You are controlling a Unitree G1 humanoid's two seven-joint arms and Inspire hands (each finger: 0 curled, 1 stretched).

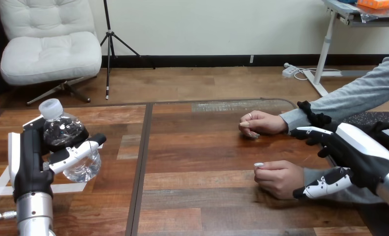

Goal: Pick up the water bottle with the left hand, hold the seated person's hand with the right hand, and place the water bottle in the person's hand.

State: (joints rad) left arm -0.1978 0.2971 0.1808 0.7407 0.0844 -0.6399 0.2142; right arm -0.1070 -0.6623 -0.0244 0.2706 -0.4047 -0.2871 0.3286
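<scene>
My left hand (pixel 29 160) is at the left of the table, shut on a clear water bottle (pixel 67 135) with a white cap, which it holds tilted just above the wood. The person's two hands rest on the table at the right, the far hand (pixel 261 123) loosely curled and the near hand (pixel 278 178) in a loose fist. My right hand (pixel 362 150) is open over the near wrist's grey sleeve. Its fingers (pixel 313 132) reach left between the two forearms and its thumb (pixel 325 186) lies along the sleeve, not closed round it.
White tape marks (pixel 0 189) lie on the table's left part under my left arm. A dark seam (pixel 142 162) runs front to back between the left and middle table boards. Bare wood lies between the bottle and the person's hands.
</scene>
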